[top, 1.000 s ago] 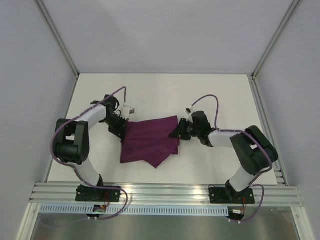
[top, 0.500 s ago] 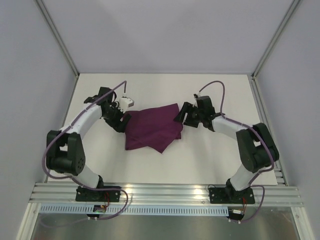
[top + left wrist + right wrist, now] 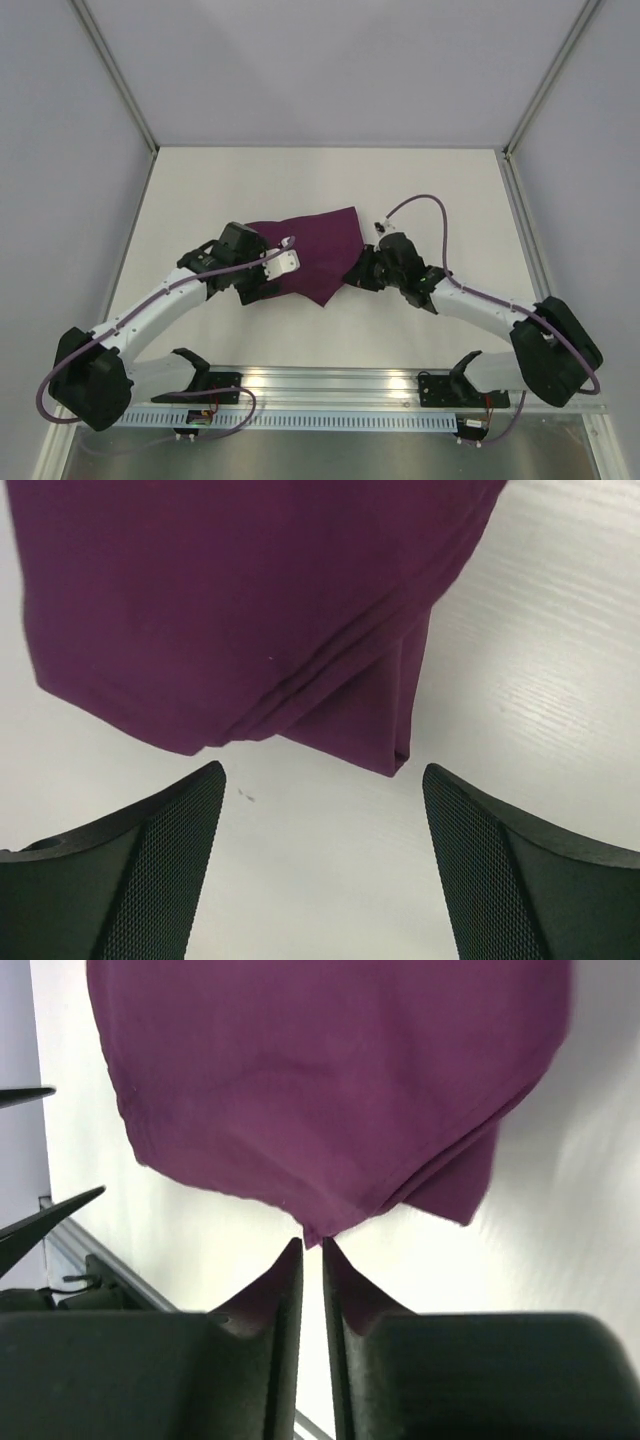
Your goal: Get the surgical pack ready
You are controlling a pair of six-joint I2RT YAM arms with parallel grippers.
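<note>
Right gripper (image 3: 311, 1244) has its fingers all but together above a near-right corner of the folded purple cloth (image 3: 310, 245), holding nothing. Left gripper (image 3: 322, 773) hovers with fingers wide apart just short of the cloth's layered near-left corner, holding nothing. The cloth lies flat mid-way across the white table (image 3: 430, 190), between both arms. The fold looks to be in hand. Next, the left probably needs to advance and close on every layer.
</note>
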